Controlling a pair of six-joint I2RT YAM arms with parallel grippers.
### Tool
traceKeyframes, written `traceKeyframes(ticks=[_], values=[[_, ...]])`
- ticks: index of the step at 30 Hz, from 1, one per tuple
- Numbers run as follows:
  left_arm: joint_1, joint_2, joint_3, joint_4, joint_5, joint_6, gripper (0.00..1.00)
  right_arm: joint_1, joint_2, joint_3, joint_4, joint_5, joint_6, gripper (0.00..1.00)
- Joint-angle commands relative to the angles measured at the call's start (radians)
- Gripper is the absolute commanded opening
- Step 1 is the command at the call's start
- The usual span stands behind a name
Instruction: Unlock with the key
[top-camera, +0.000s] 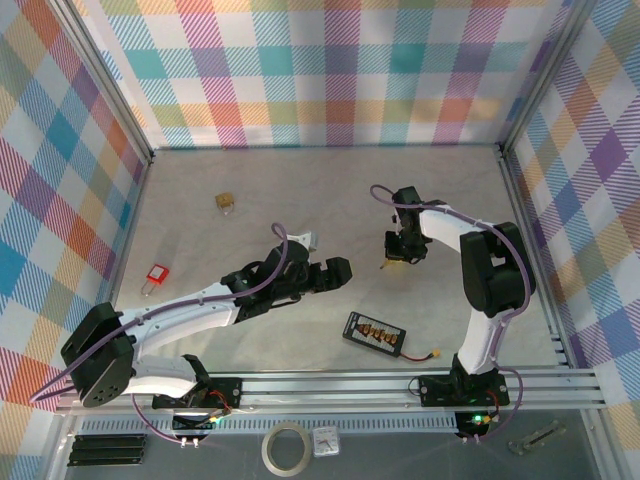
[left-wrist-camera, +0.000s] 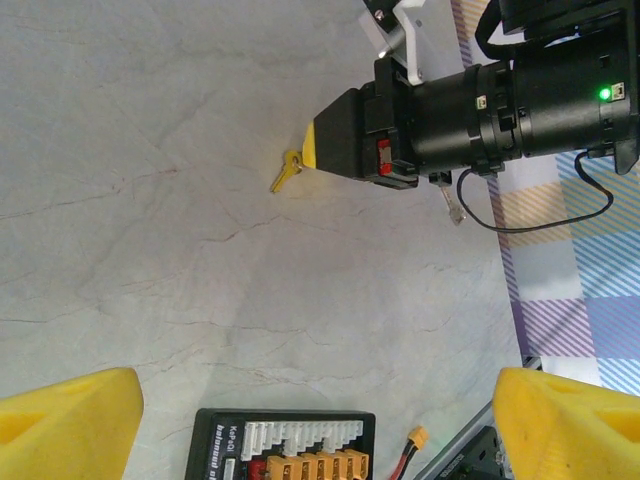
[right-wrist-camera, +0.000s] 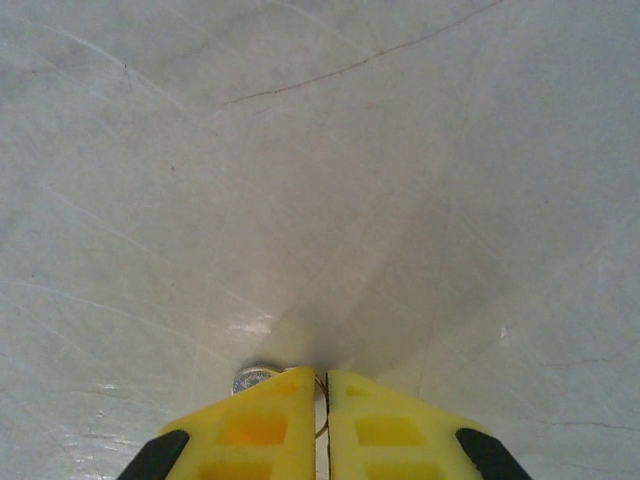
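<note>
Left wrist view: right gripper (left-wrist-camera: 318, 145) is pinched shut on the key (left-wrist-camera: 287, 172), which pokes out past its tips, low over the table (left-wrist-camera: 150, 250). Left gripper (left-wrist-camera: 315, 430) is wide open and empty. Brass padlock (top-camera: 227, 202) and red padlock (top-camera: 155, 273) lie well to the left, nearer the left arm.

The left arm (top-camera: 190, 318) lies low and reaches out over the surface (top-camera: 250, 180). Its hand (top-camera: 338, 270) has its two yellow fingers (left-wrist-camera: 70, 425) spread wide apart. The right arm (top-camera: 487, 290) bends up and over, and its hand (right-wrist-camera: 322, 405) points down with both fingers pressed together.
</note>
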Motion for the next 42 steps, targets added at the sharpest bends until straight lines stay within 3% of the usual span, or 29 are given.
traceKeyframes(ticks=[1, 12, 30, 32, 34, 36, 39, 42], values=[[-0.013, 0.013, -0.003, -0.013, -0.001, 0.021, 0.90, 0.011, 0.002, -0.005, -0.036, -0.018, -0.008, 0.09], [-0.017, 0.061, 0.005, 0.041, 0.052, 0.033, 0.91, 0.018, -0.040, -0.026, -0.050, -0.019, 0.031, 0.00], [-0.018, 0.146, -0.005, 0.179, 0.124, -0.029, 0.90, 0.017, -0.226, -0.083, -0.083, -0.038, 0.112, 0.00], [-0.018, 0.149, -0.003, 0.183, 0.128, -0.030, 0.90, 0.017, -0.217, -0.080, -0.090, -0.064, 0.075, 0.11], [-0.018, 0.146, -0.002, 0.179, 0.127, -0.025, 0.90, 0.019, -0.199, -0.082, -0.099, -0.071, 0.036, 0.31], [-0.018, 0.139, -0.005, 0.171, 0.123, -0.021, 0.90, 0.019, -0.185, -0.092, -0.104, -0.052, 0.025, 0.44], [-0.018, 0.124, -0.007, 0.161, 0.117, -0.013, 0.90, 0.019, -0.149, -0.093, -0.099, -0.055, 0.029, 0.51], [-0.018, 0.114, -0.003, 0.140, 0.109, -0.006, 0.90, 0.024, -0.112, -0.073, -0.100, -0.056, 0.034, 0.51]])
